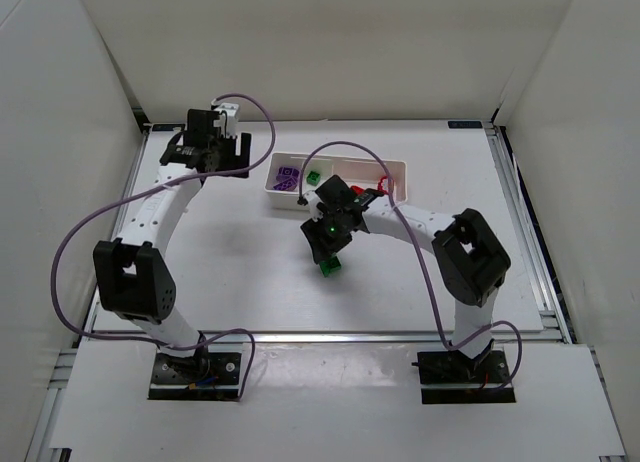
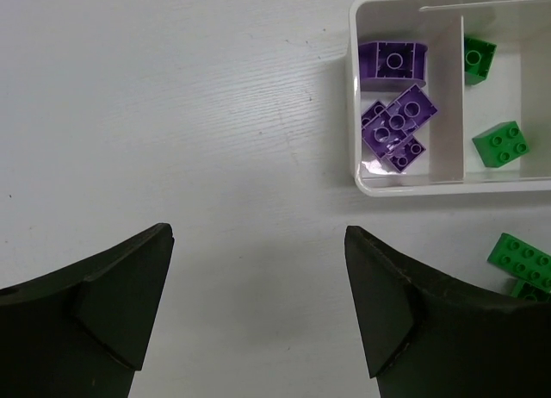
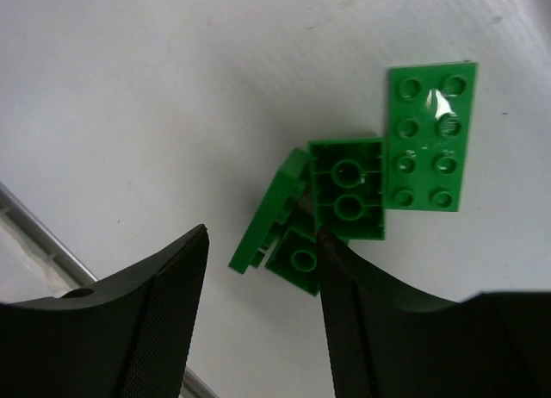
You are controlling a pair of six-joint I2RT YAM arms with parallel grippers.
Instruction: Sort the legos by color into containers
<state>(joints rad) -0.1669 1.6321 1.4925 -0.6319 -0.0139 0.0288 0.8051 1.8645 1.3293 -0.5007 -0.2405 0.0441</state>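
The long white tray (image 1: 395, 165) lies at the back middle. Its left compartment holds purple legos (image 2: 396, 118) and the middle one holds two green legos (image 2: 501, 145). Something red (image 1: 384, 187) shows at the right compartment, partly hidden by my right arm. A cluster of green legos (image 3: 347, 189) lies on the table in front of the tray (image 1: 331, 268), with a flat green plate (image 3: 430, 135) beside it. My right gripper (image 3: 258, 320) is open and empty just above this cluster, its right finger at the small upturned brick. My left gripper (image 2: 258, 312) is open and empty over bare table left of the tray.
White walls enclose the table on the left, back and right. Purple cables loop from both arms over the table. A metal rail (image 3: 34, 221) runs along the table's edge. Two green bricks (image 2: 519, 258) show at the lower right of the left wrist view.
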